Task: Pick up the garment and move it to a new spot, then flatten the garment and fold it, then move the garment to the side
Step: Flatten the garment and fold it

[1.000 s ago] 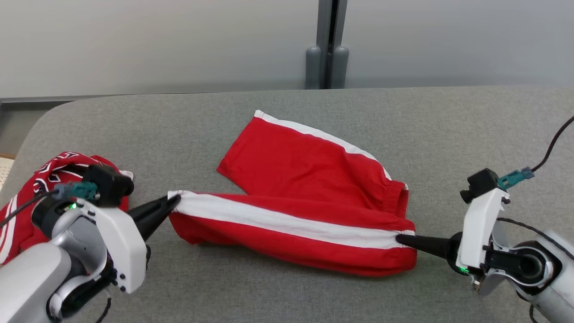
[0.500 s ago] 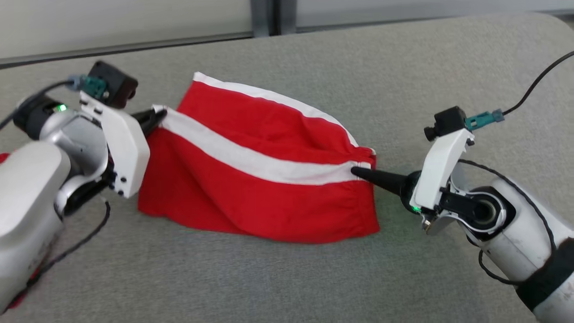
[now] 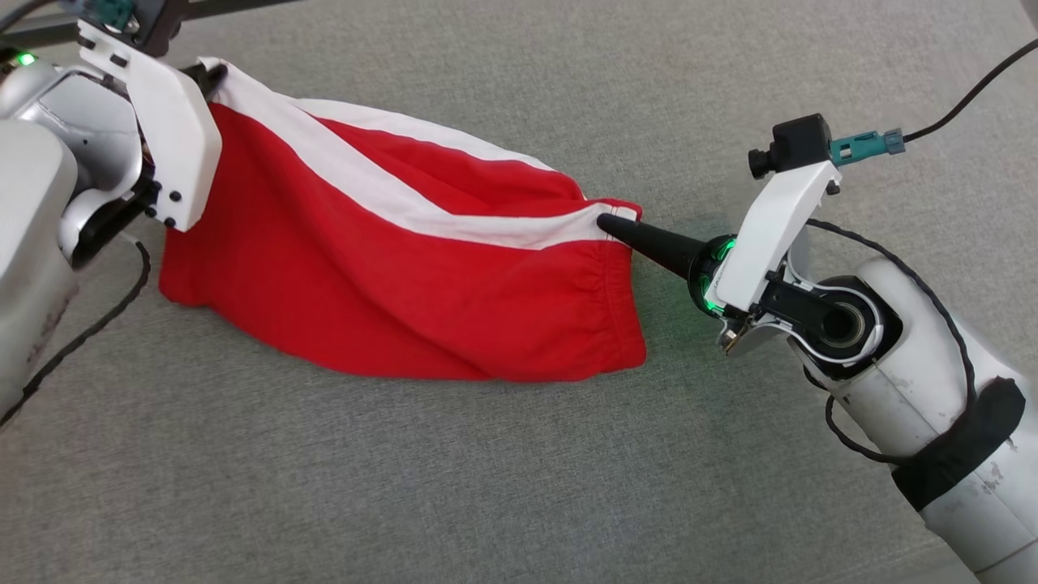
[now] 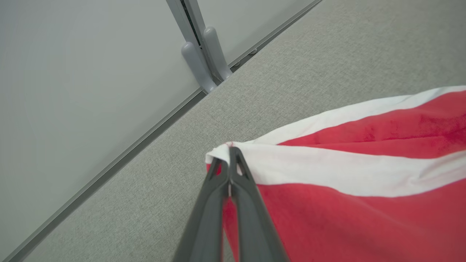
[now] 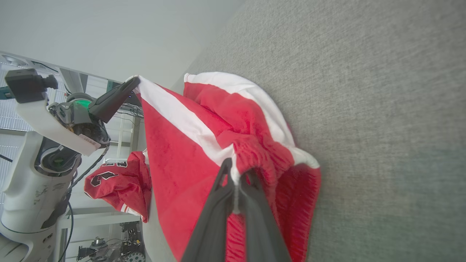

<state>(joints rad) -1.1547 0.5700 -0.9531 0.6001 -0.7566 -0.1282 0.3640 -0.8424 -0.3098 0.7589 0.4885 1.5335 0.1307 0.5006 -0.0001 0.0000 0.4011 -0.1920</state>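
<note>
The garment [image 3: 381, 284] is a pair of red shorts with a white side stripe. It hangs stretched between my two grippers, its lower edge sagging onto the grey padded table [image 3: 486, 487]. My left gripper [image 3: 212, 75] is shut on the white-striped leg hem [image 4: 218, 154], at the upper left of the head view. My right gripper [image 3: 608, 223] is shut on the elastic waistband [image 5: 251, 156] at the stripe's other end. The right wrist view shows the left gripper [image 5: 133, 83] holding the far corner up.
A second red garment with black and white numerals [image 5: 116, 182] lies past the left arm. A grey post [image 4: 204, 54] and a pale wall stand along the table's far edge. Black cables [image 3: 81, 332] trail from both arms. Bare grey table surrounds the shorts.
The camera has tilted down and turned. Both grippers have moved the striped edge toward the table's far side, with the shorts still doubled between them.
</note>
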